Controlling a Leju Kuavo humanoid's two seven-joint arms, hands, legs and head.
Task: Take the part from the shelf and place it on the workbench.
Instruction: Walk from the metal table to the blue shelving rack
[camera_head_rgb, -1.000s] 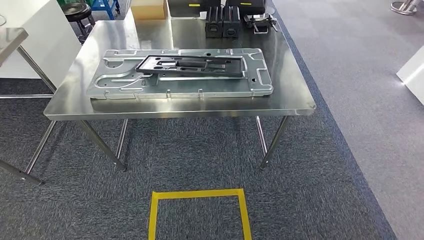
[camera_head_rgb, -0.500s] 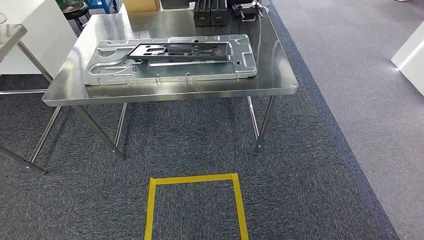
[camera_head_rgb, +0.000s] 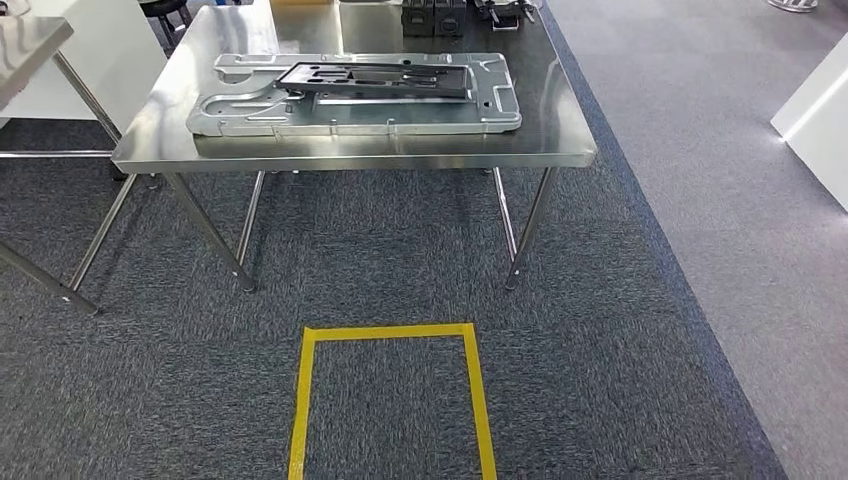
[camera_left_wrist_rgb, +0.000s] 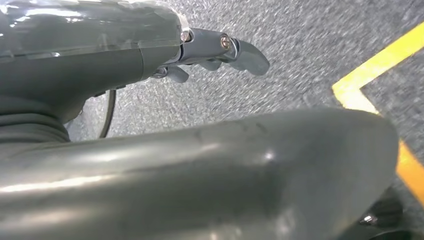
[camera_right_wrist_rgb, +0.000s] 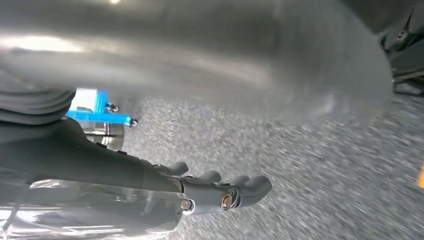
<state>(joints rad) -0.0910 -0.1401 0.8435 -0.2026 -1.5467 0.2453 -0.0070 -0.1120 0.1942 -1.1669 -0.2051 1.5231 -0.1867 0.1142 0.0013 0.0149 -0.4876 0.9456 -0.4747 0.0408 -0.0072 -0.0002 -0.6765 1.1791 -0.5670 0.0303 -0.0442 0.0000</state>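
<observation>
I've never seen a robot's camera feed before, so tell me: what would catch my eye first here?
Probably the shiny steel workbench ahead, with a big silver stamped panel lying flat on it and a dark part resting on top. Next, the yellow tape square on the grey carpet in front of the bench.

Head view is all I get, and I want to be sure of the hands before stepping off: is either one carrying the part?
Observer: No. The left hand holds nothing; it hangs over the grey carpet.
Operator: And the right one?
Observer: The right hand holds nothing either, fingers stretched out side by side above the carpet.
Operator: Anything near them?
Observer: A corner of the yellow tape lies on the floor beyond the left hand.
</observation>
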